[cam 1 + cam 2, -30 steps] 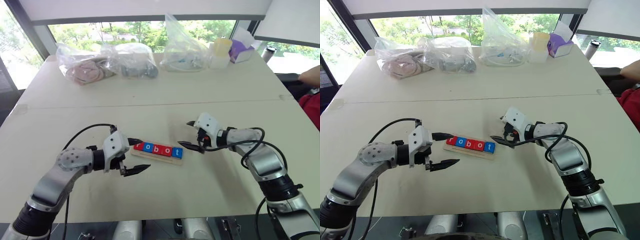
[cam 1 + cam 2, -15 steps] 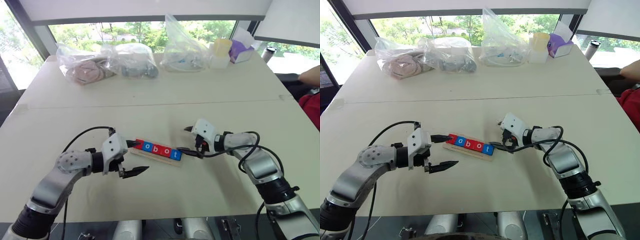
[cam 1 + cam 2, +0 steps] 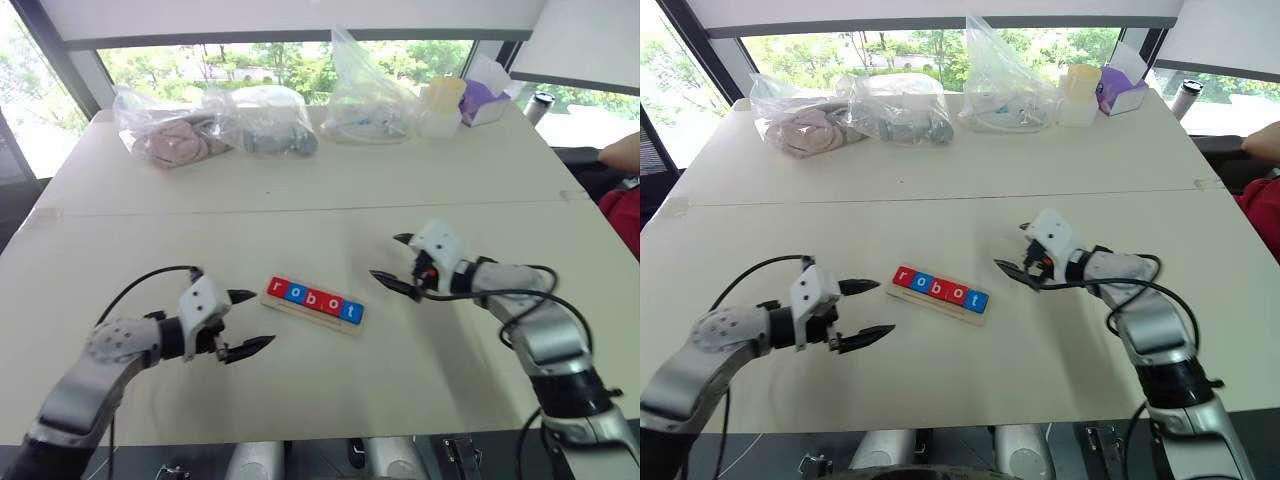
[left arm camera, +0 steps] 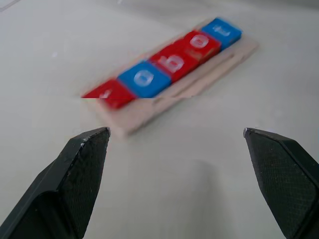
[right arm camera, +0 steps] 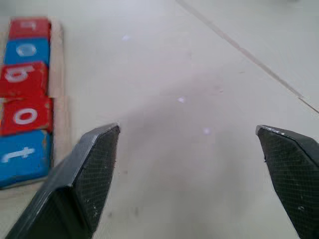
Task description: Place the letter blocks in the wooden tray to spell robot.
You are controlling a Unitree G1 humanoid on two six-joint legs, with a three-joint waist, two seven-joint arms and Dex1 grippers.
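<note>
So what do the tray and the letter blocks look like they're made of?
The wooden tray looks like pale unfinished wood: matte, light tan, with a thin raised rim. The letter blocks have a smooth painted look, red or blue with white letters; slightly worn edges suggest painted wood, though plastic can't be ruled out.
</note>
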